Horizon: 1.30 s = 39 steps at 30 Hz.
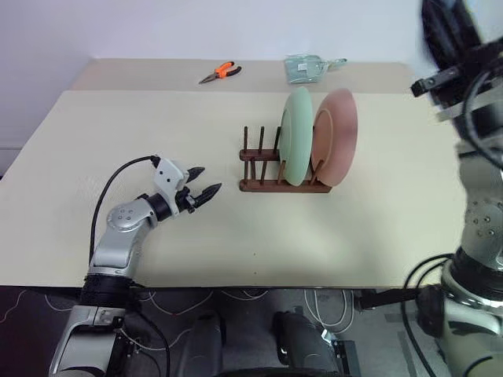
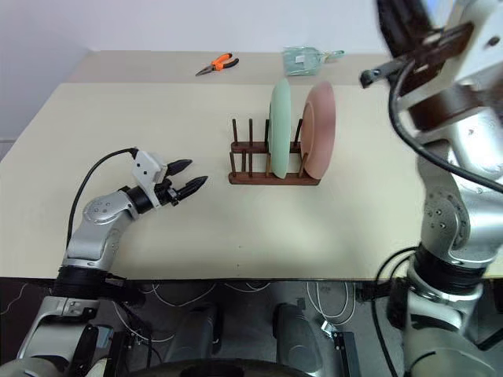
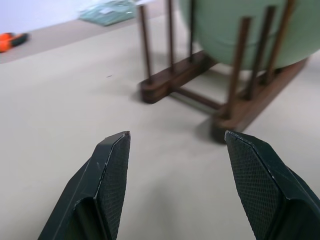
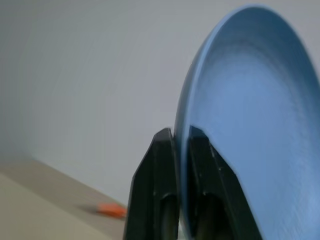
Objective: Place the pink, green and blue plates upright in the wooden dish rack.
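Nearest the robot, the left gripper (image 1: 206,181) hovers low over the bare beige table (image 1: 118,141), its two black fingers (image 3: 107,170) apart with nothing between them, pointing toward the wooden dish rack (image 1: 267,177) and standing close to it. The right gripper (image 4: 181,150) is raised high on the right, its jaws clamped together on the rim of the blue plate (image 4: 250,130), which it carries on edge in the air. On the rack, the green plate (image 1: 298,145) and the pink plate (image 1: 336,135) already stand upright in the right-hand slots, side by side, so the blue plate looks to be the last one to seat. To do this well, the plate probably should come down edge-first and vertical into one of the free peg gaps to the left of the green plate, lined up with the slot so its rim clears the peg tips and does not knock the green plate. The rack is small and may slide if pushed sideways. There is wide open table in front of and left of the rack; the left gripper is best kept out of that descent path. Farthest back, near the table's rear edge, lie orange-handled pliers (image 1: 221,72) and a clear plastic bag (image 1: 306,68), both well clear of the rack.
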{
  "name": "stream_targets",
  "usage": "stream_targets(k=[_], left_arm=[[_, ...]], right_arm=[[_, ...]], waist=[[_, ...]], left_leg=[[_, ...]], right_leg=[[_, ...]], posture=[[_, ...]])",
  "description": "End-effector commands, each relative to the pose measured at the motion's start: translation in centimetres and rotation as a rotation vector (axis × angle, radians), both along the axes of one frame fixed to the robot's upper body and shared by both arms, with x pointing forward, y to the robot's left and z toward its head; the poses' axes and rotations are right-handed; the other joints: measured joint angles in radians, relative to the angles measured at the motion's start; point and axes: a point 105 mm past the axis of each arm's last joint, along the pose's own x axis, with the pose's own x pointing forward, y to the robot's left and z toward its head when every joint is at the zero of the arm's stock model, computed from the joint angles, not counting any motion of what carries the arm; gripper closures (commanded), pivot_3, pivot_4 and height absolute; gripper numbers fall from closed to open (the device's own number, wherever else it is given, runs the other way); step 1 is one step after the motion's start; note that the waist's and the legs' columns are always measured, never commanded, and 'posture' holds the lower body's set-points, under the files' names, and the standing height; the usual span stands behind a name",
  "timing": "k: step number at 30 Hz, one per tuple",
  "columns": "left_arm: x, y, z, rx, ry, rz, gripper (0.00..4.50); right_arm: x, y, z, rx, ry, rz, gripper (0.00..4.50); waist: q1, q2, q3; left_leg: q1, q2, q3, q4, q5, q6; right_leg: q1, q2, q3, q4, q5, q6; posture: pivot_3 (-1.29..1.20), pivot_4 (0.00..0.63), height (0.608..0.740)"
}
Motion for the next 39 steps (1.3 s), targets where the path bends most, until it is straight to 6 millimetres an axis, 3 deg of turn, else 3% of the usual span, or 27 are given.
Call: stream_targets(k=[1,4,7,26,30,34,39], left_arm=[[0.2,0.1,1.6,0.001,-0.072,0.004,1.40],[0.1,0.4,1.5,-0.001,-0.073,0.012,1.40],[0.0,0.3,1.6,-0.002,-0.075,0.011,1.40],[-1.1,-0.2,1.1,0.002,-0.043,-0.023,1.40],[-1.1,-0.6,0.9,0.008,-0.042,-0.033,1.40],[-1.2,-0.6,0.9,0.006,-0.041,-0.035,1.40],[-1.3,-0.4,0.8,0.007,-0.040,-0.029,1.40]], right_arm=[[-3.3,4.7,-0.3,0.073,0.081,0.399,4.47],[-1.8,7.3,-2.3,0.179,0.282,0.492,4.47],[0.1,8.3,-4.0,0.217,0.403,0.446,4.47],[5.3,8.8,-8.5,0.247,0.672,0.303,4.47],[6.2,9.1,-8.8,0.204,0.692,0.266,3.21],[6.6,8.8,-8.2,0.160,0.637,0.199,1.14],[4.7,8.6,-5.3,-0.070,0.369,0.146,1.14]], waist=[[-0.001,0.000,0.000],[-0.002,0.000,0.000],[-0.003,0.000,0.000],[-0.007,0.000,0.000],[-0.007,0.000,0.000],[-0.007,0.000,0.000],[-0.005,0.001,0.000]], left_leg=[[0.000,0.000,0.000,0.000,0.000,0.000],[0.000,0.000,0.000,0.000,0.000,0.000],[0.000,0.000,0.000,0.000,0.000,0.000],[0.000,0.000,0.001,0.001,0.000,0.000],[0.000,0.000,0.001,0.001,0.000,0.000],[0.000,0.000,0.001,0.000,0.000,0.000],[0.000,0.000,0.001,0.001,0.000,0.000]], right_leg=[[0.000,0.000,0.000,0.000,0.000,0.000],[0.000,-0.001,0.000,0.000,0.000,0.000],[-0.001,-0.001,0.000,0.002,0.000,0.000],[-0.004,0.000,0.001,0.006,0.000,0.000],[-0.004,0.000,0.001,0.006,0.000,0.000],[-0.004,0.000,0.001,0.007,0.000,0.000],[-0.004,0.000,0.001,0.006,0.000,0.000]], posture=[[0.00,0.150,0.732],[0.00,0.150,0.732],[0.00,0.150,0.732],[0.00,0.150,0.732],[0.00,0.150,0.732],[0.00,0.150,0.732],[0.00,0.150,0.732]])
